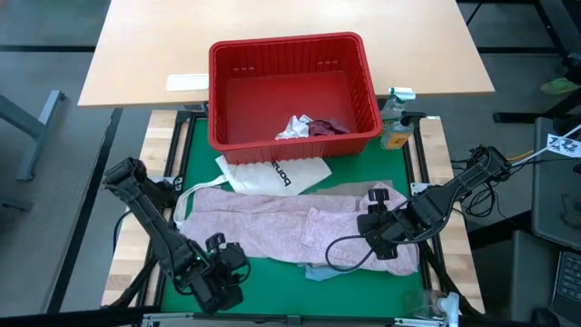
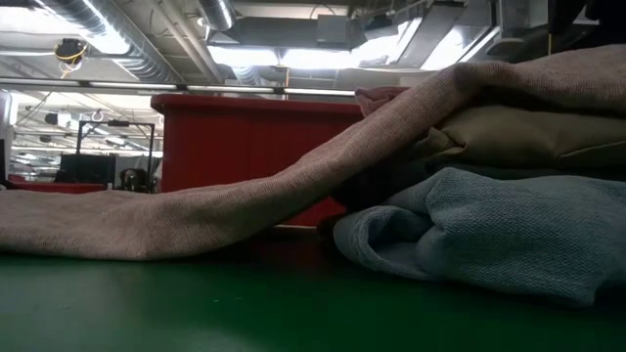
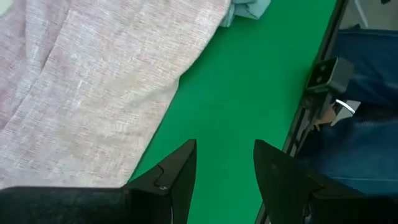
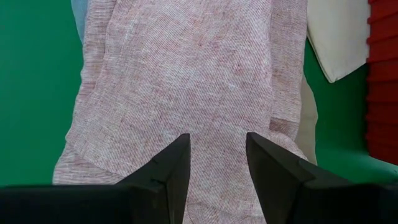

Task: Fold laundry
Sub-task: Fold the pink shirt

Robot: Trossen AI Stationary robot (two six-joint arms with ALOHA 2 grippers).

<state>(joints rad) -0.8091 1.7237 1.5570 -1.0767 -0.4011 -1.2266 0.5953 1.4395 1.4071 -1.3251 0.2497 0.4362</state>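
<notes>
Overhead arrangement of the green-topped desk (image 1: 272, 282). A mottled pink garment (image 1: 272, 222) lies spread flat across the middle of the desk, its long edges running from left to right. At its right end it overlaps a beige garment (image 1: 363, 193), whose edge shows along the far side, and a light blue garment (image 1: 318, 272), which pokes out from under the near edge.

The low view shows the stacking at that end: pink cloth (image 2: 196, 210) drapes down from the top, beige (image 2: 518, 132) lies beneath it, and blue (image 2: 489, 230) rests on the desk.

A white tote bag (image 1: 272, 171) sits between the pink garment's far edge and a red basket (image 1: 292, 54). The basket holds a small white piece (image 1: 292, 127) and a maroon piece (image 1: 329, 127).

The left end effector (image 3: 225, 171) is at the near left corner, over bare green surface just beside the pink garment's near edge, fingers spread and holding nothing. The right end effector (image 4: 217, 162) is above the pink garment's right portion, fingers likewise spread with nothing between them.

Bare green remains along the near edge and at the left of the desk.
</notes>
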